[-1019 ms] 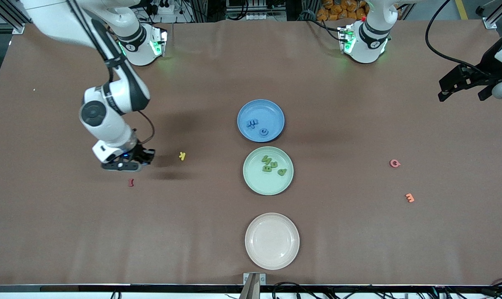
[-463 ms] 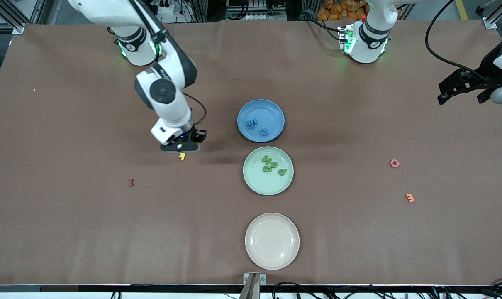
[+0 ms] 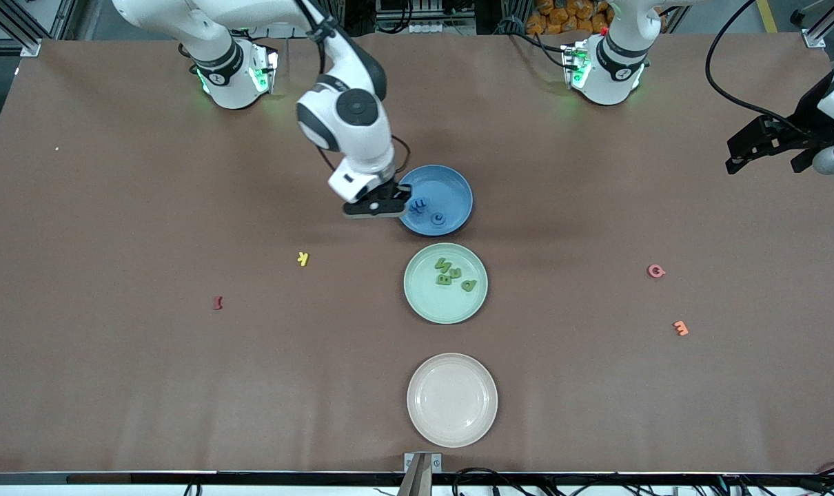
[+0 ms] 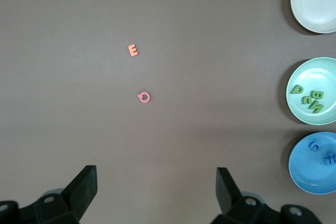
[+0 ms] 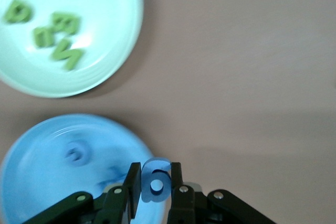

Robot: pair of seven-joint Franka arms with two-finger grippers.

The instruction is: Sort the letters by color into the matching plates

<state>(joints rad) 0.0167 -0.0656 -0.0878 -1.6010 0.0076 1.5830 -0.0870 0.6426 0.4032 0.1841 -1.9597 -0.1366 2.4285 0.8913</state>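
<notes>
The right gripper (image 5: pixel 155 184) is pinching a blue letter (image 5: pixel 156 181) over the blue plate (image 3: pixel 451 189) at its nine o'clock rim; it should centre before releasing. The left gripper (image 4: pixel 156 192) is waiting, fingers spread.

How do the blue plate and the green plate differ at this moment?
The blue plate is medium blue and lies farther from the front camera; the green plate is pale mint and lies nearer. The right gripper, shut on a blue letter, is over the blue plate's rim; nothing is over the green plate. The blue plate holds blue letters, the green plate green ones. Both are round, shallow and alike in size.
</notes>
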